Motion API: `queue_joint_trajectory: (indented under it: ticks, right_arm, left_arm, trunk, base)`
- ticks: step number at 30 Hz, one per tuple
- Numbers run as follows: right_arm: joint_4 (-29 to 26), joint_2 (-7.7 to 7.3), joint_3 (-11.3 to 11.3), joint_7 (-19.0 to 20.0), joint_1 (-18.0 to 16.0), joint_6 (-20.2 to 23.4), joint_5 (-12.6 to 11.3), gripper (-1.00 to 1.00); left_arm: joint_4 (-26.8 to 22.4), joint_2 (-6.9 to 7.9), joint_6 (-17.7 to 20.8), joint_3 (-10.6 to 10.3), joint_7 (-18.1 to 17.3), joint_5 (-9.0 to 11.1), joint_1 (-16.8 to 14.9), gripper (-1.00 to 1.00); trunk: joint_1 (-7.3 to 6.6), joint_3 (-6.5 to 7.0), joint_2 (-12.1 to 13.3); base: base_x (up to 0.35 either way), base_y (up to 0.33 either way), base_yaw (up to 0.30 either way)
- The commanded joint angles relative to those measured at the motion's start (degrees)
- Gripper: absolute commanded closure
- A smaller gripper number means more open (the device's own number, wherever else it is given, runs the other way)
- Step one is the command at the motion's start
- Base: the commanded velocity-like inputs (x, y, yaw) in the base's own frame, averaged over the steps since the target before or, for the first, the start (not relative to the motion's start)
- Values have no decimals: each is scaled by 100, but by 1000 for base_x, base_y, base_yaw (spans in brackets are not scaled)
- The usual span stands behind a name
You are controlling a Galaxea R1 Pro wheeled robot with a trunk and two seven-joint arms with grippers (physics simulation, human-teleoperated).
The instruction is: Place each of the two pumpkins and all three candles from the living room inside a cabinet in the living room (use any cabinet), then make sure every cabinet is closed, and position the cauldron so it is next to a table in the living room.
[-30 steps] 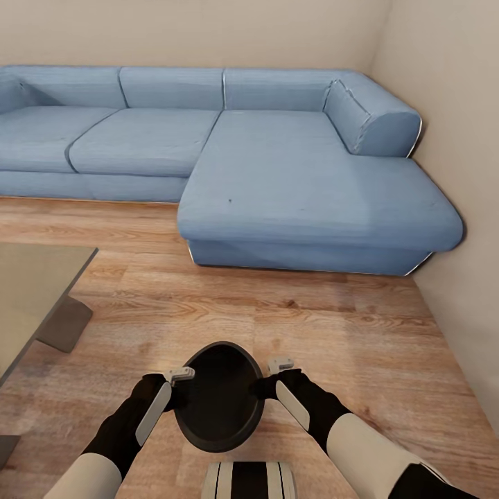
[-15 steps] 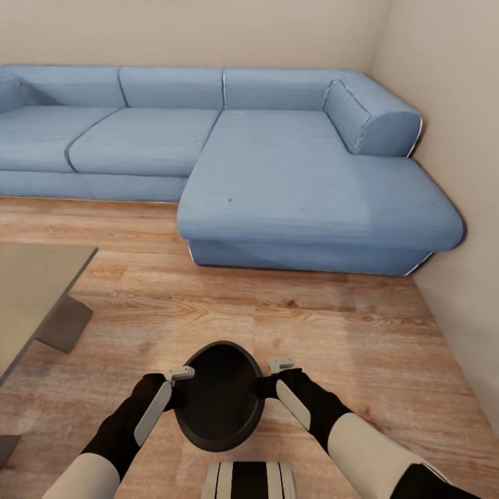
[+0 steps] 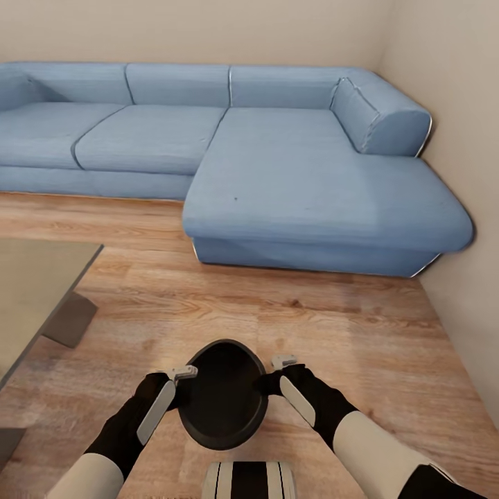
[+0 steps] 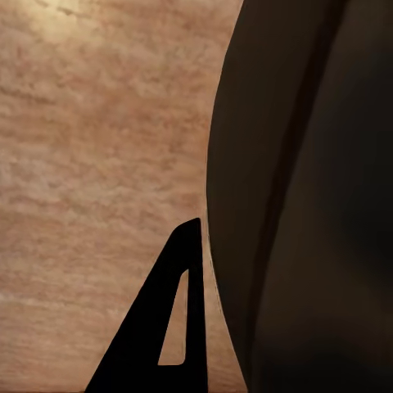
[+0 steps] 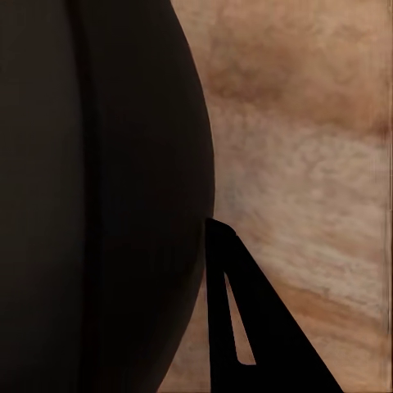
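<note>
Black cauldron (image 3: 223,395) sits between our two grippers, carried low over the wood floor (image 3: 333,326) in front of the trunk. Left gripper (image 3: 181,375) is on the rim at 9 o'clock, right gripper (image 3: 283,362) on the rim at 3 o'clock. Each wrist view shows one dark finger (image 4: 160,327) lying along the cauldron's outer wall, so the jaws look clamped on the rim from both sides. We can't see the inner fingers, so that's a judgement.

Desk (image 3: 34,291) lies at roughly 10 o'clock from the cauldron, well apart, its corner nearest the left arm. Blue sofa (image 3: 277,166) fills 12 o'clock.

Next move turns on that bearing: we'd swing left toward the desk edge and set the cauldron down just beside it. Both arms share the load, so they need to move together.
</note>
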Motion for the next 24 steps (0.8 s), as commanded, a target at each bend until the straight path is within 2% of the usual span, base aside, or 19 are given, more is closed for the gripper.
queue_joint_trajectory:
  ticks: [1, 24]
  right_arm:
    - [708, 218, -84, -4, 6, -288, 139, 100]
    - [672, 218, -83, 13, 7, -283, 134, 100]
  left_arm:
    - [430, 4, 4, 250, 17, -441, -3, 100]
    - [387, 6, 4, 250, 21, -441, -3, 100]
  trunk:
    - [5, -1, 2]
    - [5, -1, 2]
  base:
    - [0, 0, 253]
    - [0, 0, 284]
